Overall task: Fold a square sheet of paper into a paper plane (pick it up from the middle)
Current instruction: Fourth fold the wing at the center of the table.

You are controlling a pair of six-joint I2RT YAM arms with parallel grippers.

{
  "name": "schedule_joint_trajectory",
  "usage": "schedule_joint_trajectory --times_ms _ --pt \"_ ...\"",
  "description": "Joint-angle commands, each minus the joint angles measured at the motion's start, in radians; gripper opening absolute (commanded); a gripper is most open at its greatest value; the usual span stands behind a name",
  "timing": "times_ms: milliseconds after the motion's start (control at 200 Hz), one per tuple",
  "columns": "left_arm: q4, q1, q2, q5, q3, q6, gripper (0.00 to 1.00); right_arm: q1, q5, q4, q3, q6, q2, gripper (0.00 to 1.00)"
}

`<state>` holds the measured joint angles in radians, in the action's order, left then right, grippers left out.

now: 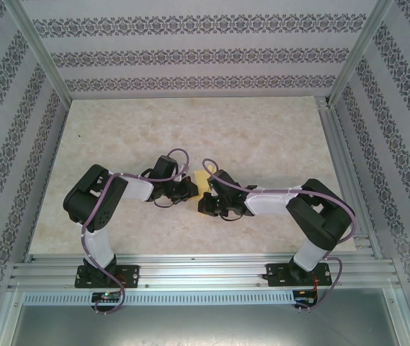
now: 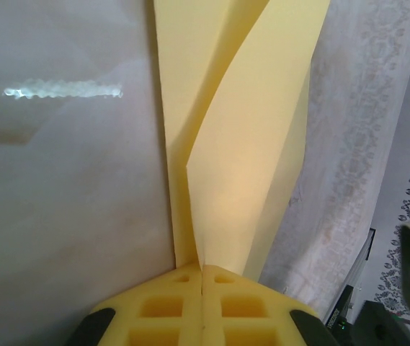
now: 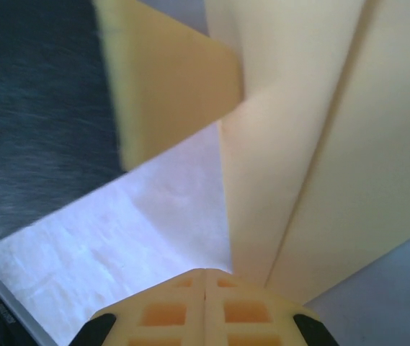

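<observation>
**A:** Where's the paper?

**B:** Down at the table (image 1: 190, 130) top, held between the two arms. The left gripper (image 2: 202, 268) has its fingers pressed tight together, and the yellow paper (image 2: 241, 144) rises straight out from between the tips. The right gripper (image 3: 205, 272) is closed too. The paper fans away just past its tips and looks pinched there.

**A:** How far along is the plane?

**B:** Partway, I'd judge. It isn't a flat square: there are creases and overlapping layers, narrowing toward the left fingers. It isn't a tidy dart yet, so the wing folds and a final flattening seem left.
</observation>
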<state>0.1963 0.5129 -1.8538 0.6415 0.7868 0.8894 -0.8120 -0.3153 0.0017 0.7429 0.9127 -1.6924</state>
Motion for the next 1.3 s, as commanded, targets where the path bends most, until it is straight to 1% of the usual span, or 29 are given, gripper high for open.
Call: schedule_joint_trajectory --times_ms 0,105,290,435,565,639,734,849,924,979,1039,1129,1294 --pt "-0.090 -0.006 -0.023 -0.085 -0.011 -0.038 0.05 -0.013 -0.004 0.036 -0.027 0.026 -0.057 0.04" --pt "-0.092 -0.007 -0.026 -0.084 -0.010 -0.038 0.05 -0.022 0.007 -0.009 -0.015 0.013 -0.070 0.04" --pt "-0.090 -0.006 -0.024 -0.085 -0.012 -0.038 0.05 -0.029 0.050 -0.099 0.022 -0.018 0.015 0.04" --pt "-0.089 -0.006 -0.024 -0.085 -0.013 -0.038 0.04 -0.036 0.039 -0.082 0.022 -0.008 0.033 0.04" --pt "-0.085 -0.007 -0.026 -0.083 -0.013 -0.035 0.04 -0.038 0.034 -0.060 0.007 0.000 -0.026 0.04" --pt "-0.085 -0.006 -0.029 -0.081 -0.010 -0.036 0.04 -0.039 0.038 -0.080 0.009 -0.005 -0.056 0.04" --pt "-0.087 -0.006 -0.028 -0.080 -0.008 -0.035 0.04 -0.037 0.041 -0.086 0.012 -0.012 -0.017 0.03" --pt "-0.089 -0.006 -0.022 -0.081 -0.012 -0.037 0.04 0.010 0.039 -0.084 0.031 -0.031 0.089 0.04" --pt "-0.090 -0.007 -0.022 -0.081 -0.013 -0.038 0.04 0.067 0.041 -0.081 0.044 -0.051 0.145 0.04" --pt "-0.089 -0.006 -0.023 -0.083 -0.013 -0.037 0.04 0.106 0.047 -0.092 0.062 -0.076 0.155 0.04" --pt "-0.090 -0.006 -0.030 -0.082 -0.008 -0.037 0.04 0.155 0.047 -0.104 0.092 -0.105 0.135 0.04" --pt "-0.089 -0.006 -0.036 -0.080 -0.003 -0.036 0.04 0.196 0.019 -0.081 0.129 -0.123 0.086 0.03" --pt "-0.099 -0.006 -0.038 -0.080 0.004 -0.039 0.04 0.209 -0.025 -0.009 0.182 -0.106 -0.029 0.03"
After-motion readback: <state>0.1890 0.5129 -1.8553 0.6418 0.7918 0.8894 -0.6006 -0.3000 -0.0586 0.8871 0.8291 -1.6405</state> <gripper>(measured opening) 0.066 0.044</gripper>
